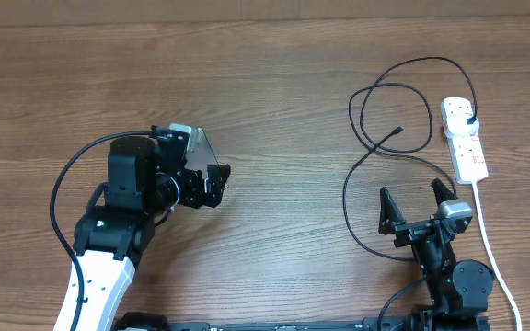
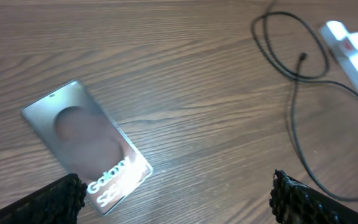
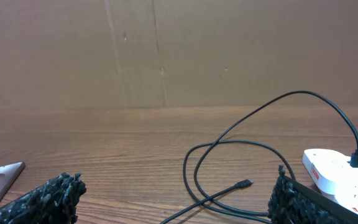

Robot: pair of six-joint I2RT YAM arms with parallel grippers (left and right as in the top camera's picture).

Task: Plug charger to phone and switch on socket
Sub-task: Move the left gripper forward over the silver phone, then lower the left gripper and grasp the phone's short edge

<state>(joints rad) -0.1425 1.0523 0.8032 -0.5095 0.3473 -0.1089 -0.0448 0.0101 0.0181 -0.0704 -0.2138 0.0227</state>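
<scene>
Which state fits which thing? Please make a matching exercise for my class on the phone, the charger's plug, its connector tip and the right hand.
Column one:
1 phone
2 plug
3 connector tip
4 right hand

Column two:
a open and empty
b seated in the socket
c flat on the table, below the left hand
d loose on the table

Pairs: 1-c, 2-b, 3-d, 4-a.
</scene>
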